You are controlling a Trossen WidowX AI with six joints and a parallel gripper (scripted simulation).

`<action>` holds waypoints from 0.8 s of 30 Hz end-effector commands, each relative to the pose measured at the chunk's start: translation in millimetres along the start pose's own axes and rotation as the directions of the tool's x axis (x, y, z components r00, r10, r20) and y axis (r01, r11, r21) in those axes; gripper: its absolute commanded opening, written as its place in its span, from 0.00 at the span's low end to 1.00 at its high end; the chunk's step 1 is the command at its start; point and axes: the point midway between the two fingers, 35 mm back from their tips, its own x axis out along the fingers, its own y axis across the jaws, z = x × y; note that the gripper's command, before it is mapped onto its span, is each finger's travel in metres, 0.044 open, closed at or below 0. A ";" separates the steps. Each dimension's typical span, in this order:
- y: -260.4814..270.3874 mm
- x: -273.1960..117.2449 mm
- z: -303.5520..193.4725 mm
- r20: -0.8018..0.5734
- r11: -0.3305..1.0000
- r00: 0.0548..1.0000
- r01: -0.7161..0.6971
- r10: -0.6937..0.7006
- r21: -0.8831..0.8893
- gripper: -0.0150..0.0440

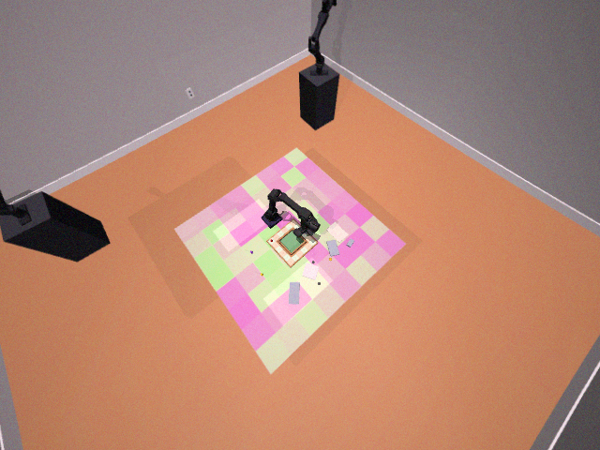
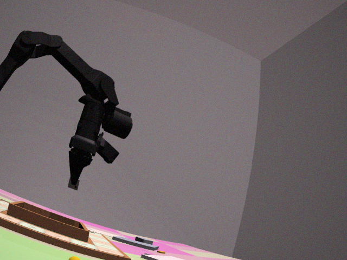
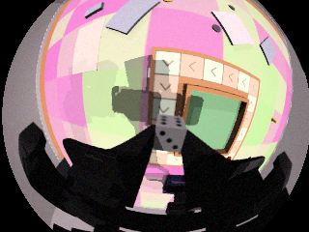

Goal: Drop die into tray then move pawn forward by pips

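No brand or lettering is readable; the only marks are dark arrowheads on the cream and peach squares of the brown-edged square board [image 1: 291, 262] [image 2: 60, 241] [image 3: 192, 66], and black pips on the small grey cube-shaped die [image 2: 73, 184] [image 3: 170, 132]. The black parallel-jaw gripper [image 1: 298, 232] [image 2: 74, 183] [image 3: 169, 130] is closed on that die, holding it in the air. A raised brown-walled tray with a green floor [image 1: 292, 241] [image 2: 47, 225] [image 3: 211, 121] sits mid-board. Flat blue-grey slabs [image 1: 293, 292] [image 3: 132, 14] lie on the pink-and-green patchwork surface. The black jointed arm [image 1: 296, 209] [image 2: 74, 61] arches up, then down, fingers pointing steeply downward. A tiny red piece on the board, seen poorly, may be the pawn [image 1: 272, 240].
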 end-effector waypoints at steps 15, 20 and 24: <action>-101.6 23.8 -30.9 0.000 1.000 1.000 0.010 -0.010 -0.001 0.25; -108.7 26.0 -35.0 0.000 1.000 1.000 0.010 -0.010 0.000 0.25; -108.3 28.0 -33.4 0.084 1.000 0.996 0.014 -0.014 0.001 0.25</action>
